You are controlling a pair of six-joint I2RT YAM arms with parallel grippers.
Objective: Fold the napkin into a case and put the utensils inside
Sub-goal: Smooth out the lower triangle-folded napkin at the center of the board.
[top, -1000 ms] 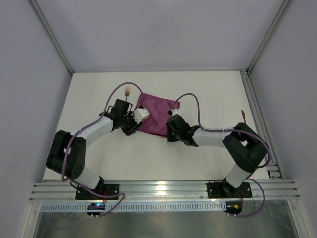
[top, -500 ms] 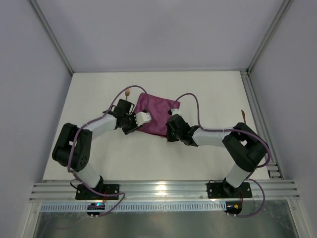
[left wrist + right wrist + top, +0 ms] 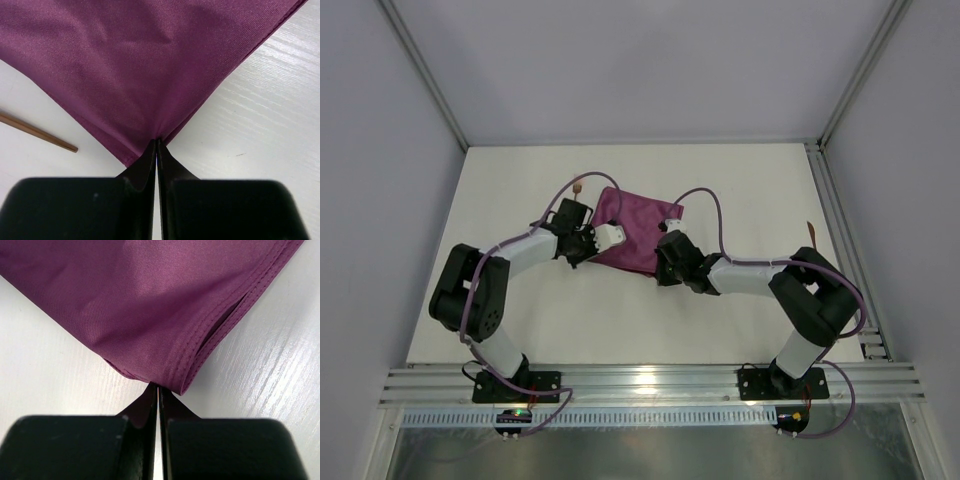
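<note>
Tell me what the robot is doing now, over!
Both shut: left pincer on one napkin corner, right pincer on another. Cloth folded over, lying flat. One utensil beside it, apart from the cloth, not in the way.

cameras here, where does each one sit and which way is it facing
Top external: above and behind the robot, looking down at the table; left arm and right arm show, meeting at the napkin.
Left wrist: on the left arm, looking along the left tool, shut on a napkin corner; a brown utensil lies beside.
Right wrist: on the right arm, looking along the right tool, shut on another corner.
Shared: all views show the napkin and table.
</note>
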